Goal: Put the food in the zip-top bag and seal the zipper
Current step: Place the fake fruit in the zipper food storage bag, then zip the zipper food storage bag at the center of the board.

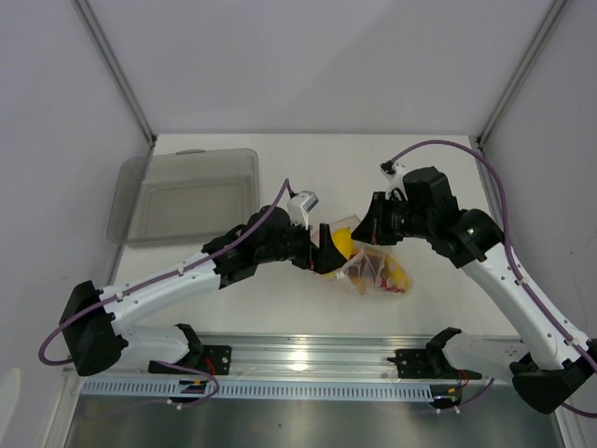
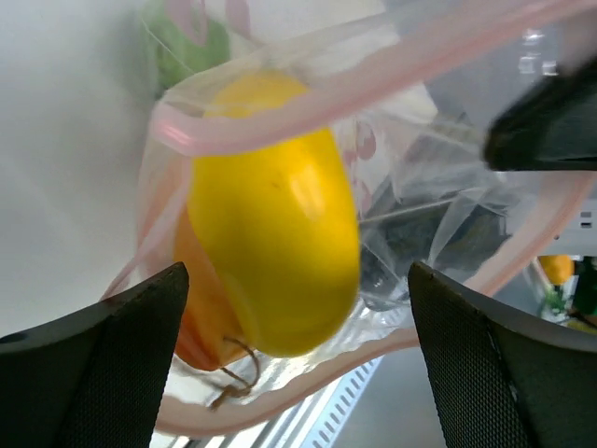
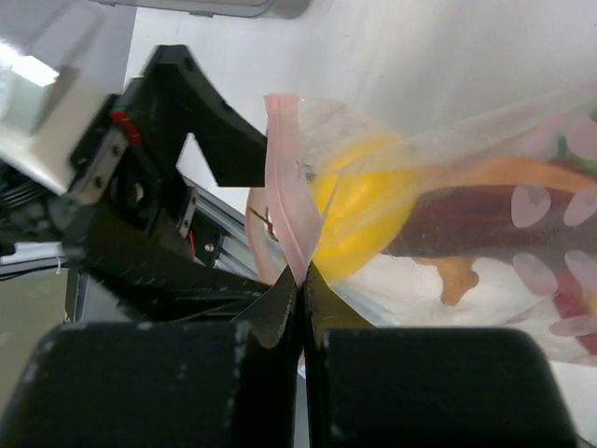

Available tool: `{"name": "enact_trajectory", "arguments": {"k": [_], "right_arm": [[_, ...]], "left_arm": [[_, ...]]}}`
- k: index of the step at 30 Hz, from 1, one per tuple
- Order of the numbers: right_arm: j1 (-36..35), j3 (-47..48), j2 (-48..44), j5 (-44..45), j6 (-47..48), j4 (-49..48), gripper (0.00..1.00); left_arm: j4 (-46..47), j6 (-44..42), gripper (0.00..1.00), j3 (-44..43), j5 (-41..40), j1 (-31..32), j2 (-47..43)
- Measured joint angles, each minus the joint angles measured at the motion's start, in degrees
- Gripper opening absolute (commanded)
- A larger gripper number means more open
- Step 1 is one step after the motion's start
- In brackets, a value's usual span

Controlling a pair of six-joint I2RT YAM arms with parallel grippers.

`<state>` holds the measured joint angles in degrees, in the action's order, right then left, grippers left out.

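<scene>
The zip-top bag [image 1: 375, 273] lies mid-table with its mouth held up. My right gripper [image 3: 303, 280] is shut on the pinkish zipper [image 3: 289, 196] at the mouth's edge. A large yellow food piece [image 2: 275, 215] sits in the open mouth, ringed by the zipper [image 2: 373, 79], with an orange piece [image 2: 191, 327] beside it. My left gripper [image 2: 297, 280] is open, its fingers wide on either side of the yellow piece and not touching it. A dark red chili [image 3: 466, 224] and more food show through the plastic. From above, the left gripper [image 1: 326, 254] meets the right gripper [image 1: 370, 230] at the bag.
A grey translucent tray [image 1: 187, 194] rests at the back left of the table. The metal rail [image 1: 308, 359] runs along the near edge. White walls enclose the table on three sides.
</scene>
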<state>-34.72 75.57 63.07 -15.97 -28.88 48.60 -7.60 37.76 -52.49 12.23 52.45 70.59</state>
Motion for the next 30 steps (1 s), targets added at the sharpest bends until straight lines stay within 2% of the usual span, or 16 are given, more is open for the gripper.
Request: {"name": "enact_trajectory", "arguments": {"k": [4,8,13,16,25,27,30], "right_arm": [[0.0,0.0,0.0,-0.1,0.0,0.5,0.0],[0.0,0.0,0.0,-1.2,0.4,1.0,0.0],[0.0,0.2,-0.1,-3.0,1.8,2.2,0.0],[0.0,0.4,-0.1,-4.2,2.6,2.9,0.0],[0.0,0.9,-1.2,-8.8,3.7,3.7,0.0],[0.0,1.0,-1.5,-9.2,4.0,3.9,0.0],[0.0,1.1,-2.0,-9.3,4.7,4.3,0.0]], "left_arm": [[-2.8,-4.3,1.0,-2.7,-6.3,3.3,-2.6],[-5.5,-7.1,0.99,-3.6,-14.9,6.3,-9.5],[-7.9,-8.7,1.0,-3.6,-23.3,6.5,-15.9],[-9.4,-9.3,0.99,-3.6,-24.2,6.5,-14.8],[-13.5,-9.0,0.98,-3.6,-21.6,6.0,-2.4],[-13.6,-8.6,0.88,-3.6,-19.9,5.3,-1.6],[-13.1,-7.2,0.58,-3.6,-16.7,3.5,-2.0]]}}
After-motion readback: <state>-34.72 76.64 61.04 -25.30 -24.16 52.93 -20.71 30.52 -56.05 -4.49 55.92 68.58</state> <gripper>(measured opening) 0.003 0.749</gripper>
